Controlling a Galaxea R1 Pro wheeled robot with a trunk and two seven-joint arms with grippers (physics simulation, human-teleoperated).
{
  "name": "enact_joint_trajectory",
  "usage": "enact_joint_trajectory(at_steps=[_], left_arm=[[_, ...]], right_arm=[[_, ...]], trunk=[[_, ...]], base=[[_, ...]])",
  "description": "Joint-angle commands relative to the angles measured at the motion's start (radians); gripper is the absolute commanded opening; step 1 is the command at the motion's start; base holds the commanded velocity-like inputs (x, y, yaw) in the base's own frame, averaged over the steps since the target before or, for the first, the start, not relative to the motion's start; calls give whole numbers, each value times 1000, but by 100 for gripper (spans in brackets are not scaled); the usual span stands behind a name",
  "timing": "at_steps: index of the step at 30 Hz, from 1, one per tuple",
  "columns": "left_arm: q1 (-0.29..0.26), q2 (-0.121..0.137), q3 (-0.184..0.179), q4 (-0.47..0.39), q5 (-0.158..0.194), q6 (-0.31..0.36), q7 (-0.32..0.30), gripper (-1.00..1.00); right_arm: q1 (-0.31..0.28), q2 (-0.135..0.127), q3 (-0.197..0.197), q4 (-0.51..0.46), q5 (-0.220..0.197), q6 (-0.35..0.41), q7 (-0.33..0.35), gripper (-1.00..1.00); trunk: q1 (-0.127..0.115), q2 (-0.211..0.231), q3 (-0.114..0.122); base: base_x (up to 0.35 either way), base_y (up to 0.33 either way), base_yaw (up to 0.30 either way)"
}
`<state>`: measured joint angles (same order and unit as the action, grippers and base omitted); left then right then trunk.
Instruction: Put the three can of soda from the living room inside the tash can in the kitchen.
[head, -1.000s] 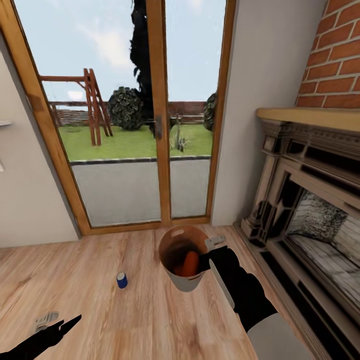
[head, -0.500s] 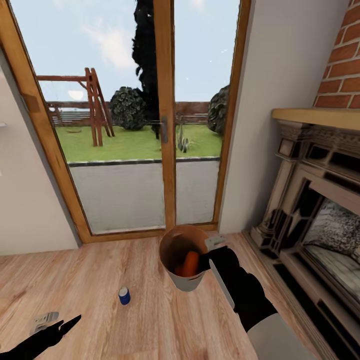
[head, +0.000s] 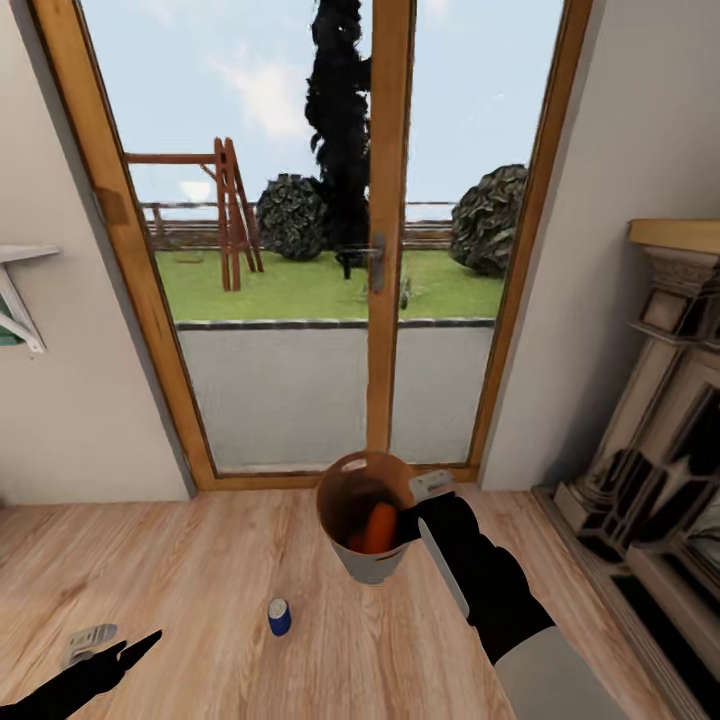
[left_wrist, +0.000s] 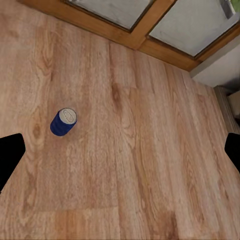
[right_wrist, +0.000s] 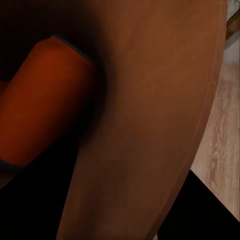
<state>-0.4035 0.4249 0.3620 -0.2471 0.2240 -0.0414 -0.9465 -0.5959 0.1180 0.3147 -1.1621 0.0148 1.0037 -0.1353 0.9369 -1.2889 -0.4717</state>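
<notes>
Item: trash can (head: 368, 555), pale grey outside, copper rim, carried clear of the plank floor (head: 200, 590) by the right gripper (head: 425, 505), clamped on the rim's near-right edge. Contents: at least one orange soda can (head: 378, 528) lying tilted inside; the right wrist view showed the same orange can (right_wrist: 42, 105) against the brown inner wall (right_wrist: 150, 120). A second orange can could not be confirmed. Item: blue soda can (head: 279, 616), upright on the floor, well back from its glass-door (head: 300, 300) edge, well apart from the bin. Left gripper (left_wrist: 120, 150) hung spread wide and empty above that blue can (left_wrist: 63, 122). Risks, as judged: the one-sided rim hold might let the bin swing or tip and spill; a careless descent might knock the blue can over and set it rolling.
</notes>
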Motion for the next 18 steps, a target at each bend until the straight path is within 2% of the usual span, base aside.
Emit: enact_joint_trajectory(at_steps=[1,12,18], left_arm=[[0,0,0,0,0,0,0,100],[0,1,0,0,0,0,0,100],[0,3,0,0,0,0,0,100]], right_arm=[[0,0,0,-1,10,0,2,-100],[1,0,0,-1,9,0,2,-100],[0,0,0,-1,9,0,2,-100]], trunk=[[0,0,0],[0,0,0],[0,0,0]], base=[[329,-86,23],[301,-172,5],[269,-15,0]])
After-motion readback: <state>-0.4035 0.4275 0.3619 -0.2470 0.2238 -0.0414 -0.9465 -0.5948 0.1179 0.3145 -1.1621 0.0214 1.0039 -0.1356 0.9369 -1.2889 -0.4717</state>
